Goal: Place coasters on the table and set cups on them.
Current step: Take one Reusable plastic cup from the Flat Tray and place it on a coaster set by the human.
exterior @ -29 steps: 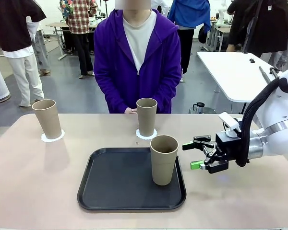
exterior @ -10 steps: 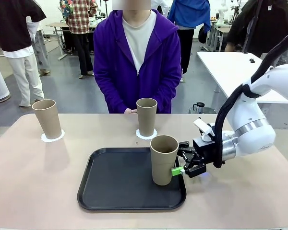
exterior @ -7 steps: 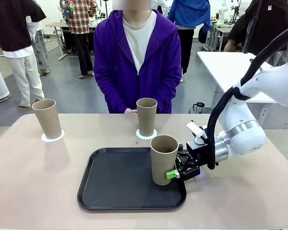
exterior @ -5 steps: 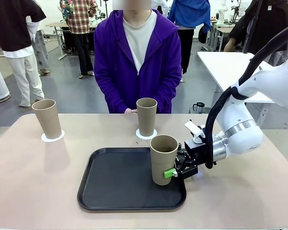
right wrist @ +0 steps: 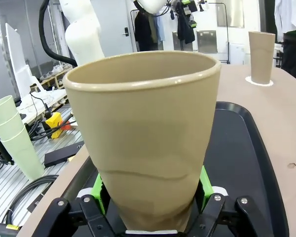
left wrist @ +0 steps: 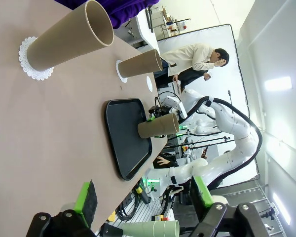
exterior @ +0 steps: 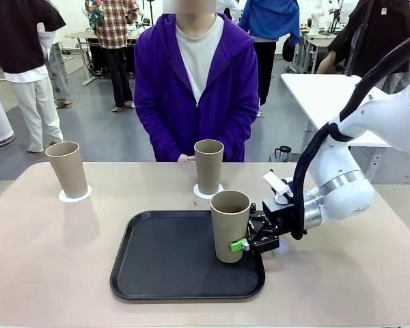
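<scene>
1. Tan and matte, the third cup (exterior: pixel 229 225) stands on the black tray (exterior: pixel 164 277) near the tray's right edge, with the right gripper (exterior: pixel 244 240) clamped low on its body; in the right wrist view the green pads (right wrist: pixel 99 190) press both sides of the cup just above its base.
2. The left gripper (left wrist: pixel 140 197) hangs with its jaws wide apart and nothing between them, well off to the left of the tray.
3. Two cups are served: the left cup (exterior: pixel 67 169) on its coaster (exterior: pixel 75 195) at the far left of the tabletop (exterior: pixel 48 266), and the middle cup (exterior: pixel 208 166) on its coaster (exterior: pixel 208 192) at the far edge in front of the person (exterior: pixel 195 75).
4. A third coaster (left wrist: pixel 149 83) seems to lie bare on the tabletop to the right of the middle cup, seen small in the left wrist view.
5. Risks, as I judge them:
   - The grip sits low on a tall, tapered cup, so a quick swing could tip it in the jaws.
   - The smooth taper could let it slide downward if the squeeze is light.
   - Lifting too little could catch the base on the tray's raised rim.
   - Setting down off-centre would leave the cup half off the thin coaster or push the coaster aside.
</scene>
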You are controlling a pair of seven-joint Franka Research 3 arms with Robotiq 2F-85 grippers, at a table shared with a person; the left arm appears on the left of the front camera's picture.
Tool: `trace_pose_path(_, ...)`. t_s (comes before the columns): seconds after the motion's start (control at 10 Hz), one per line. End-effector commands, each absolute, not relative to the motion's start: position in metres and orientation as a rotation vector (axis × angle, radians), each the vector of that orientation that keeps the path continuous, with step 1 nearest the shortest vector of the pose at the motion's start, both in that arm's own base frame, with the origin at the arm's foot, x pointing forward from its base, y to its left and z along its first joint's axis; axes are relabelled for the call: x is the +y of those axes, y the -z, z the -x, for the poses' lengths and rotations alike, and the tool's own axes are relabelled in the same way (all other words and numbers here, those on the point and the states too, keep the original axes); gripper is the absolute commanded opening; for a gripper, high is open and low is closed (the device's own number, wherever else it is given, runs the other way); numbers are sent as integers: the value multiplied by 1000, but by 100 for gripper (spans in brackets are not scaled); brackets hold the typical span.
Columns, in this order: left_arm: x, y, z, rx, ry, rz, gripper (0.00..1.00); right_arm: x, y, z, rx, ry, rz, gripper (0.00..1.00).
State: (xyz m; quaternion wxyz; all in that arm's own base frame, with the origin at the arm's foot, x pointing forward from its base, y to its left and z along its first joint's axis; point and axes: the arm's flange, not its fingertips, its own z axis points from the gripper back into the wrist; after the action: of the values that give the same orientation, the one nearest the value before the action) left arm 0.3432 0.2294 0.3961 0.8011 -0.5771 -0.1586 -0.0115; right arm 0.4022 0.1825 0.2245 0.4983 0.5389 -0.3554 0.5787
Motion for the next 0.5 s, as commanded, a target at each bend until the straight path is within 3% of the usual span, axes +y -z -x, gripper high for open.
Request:
trace_pose_path(0.0, 230, -397, -342, -352, 23, 1241, 100, 181, -227, -397, -897, -1408, -1283, 24)
trace_pose_path(0.4, 230, -397, -342, -352, 23, 1241, 100, 154, -315, -374, -860, -1293, -1192, 24)
